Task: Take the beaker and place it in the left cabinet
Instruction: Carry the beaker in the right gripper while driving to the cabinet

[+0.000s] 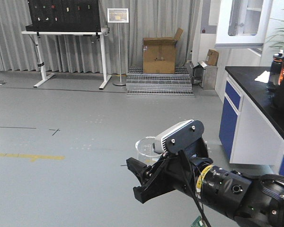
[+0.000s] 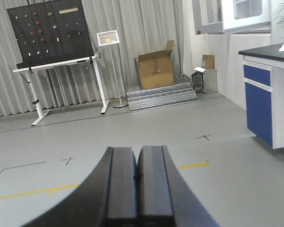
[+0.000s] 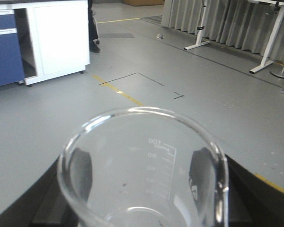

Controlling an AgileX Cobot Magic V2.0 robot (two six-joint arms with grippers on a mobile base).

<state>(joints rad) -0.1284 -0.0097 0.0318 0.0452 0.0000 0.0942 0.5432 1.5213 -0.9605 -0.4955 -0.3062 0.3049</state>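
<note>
Glass fills most of the right wrist view: a small clear glass beaker (image 3: 142, 165) with a thin rounded rim and white printed graduation marks, the topmost reading 100, sits between the dark fingers (image 3: 260, 203) of the right arm's hand, whose pads show through the wall on both sides, pinching it. In the front-facing view the black right gripper (image 1: 138, 179) reaches in from the lower right under a silver-white wrist camera housing (image 1: 177, 137). It holds the beaker (image 1: 145, 145) upright in the air above the plain grey floor (image 1: 61, 109), part of the glass hidden behind the housing. The left gripper (image 2: 137, 156) shows only in its own wrist view, its two black fingers pressed flat together with nothing between them. A yellow tape line (image 1: 23, 156) crosses the floor to the left. Far back, against grey curtains, a black pegboard (image 1: 64, 14) stands on a white-legged table, beside it a framed sign on a thin metal stand (image 1: 118, 15), and further right an open brown cardboard box (image 1: 159, 54) rests on low metal grating steps (image 1: 158, 81). Along the right side runs a blue-and-white lab bench with a black top (image 1: 255, 92), carrying a dark bottle (image 1: 277, 68).
</note>
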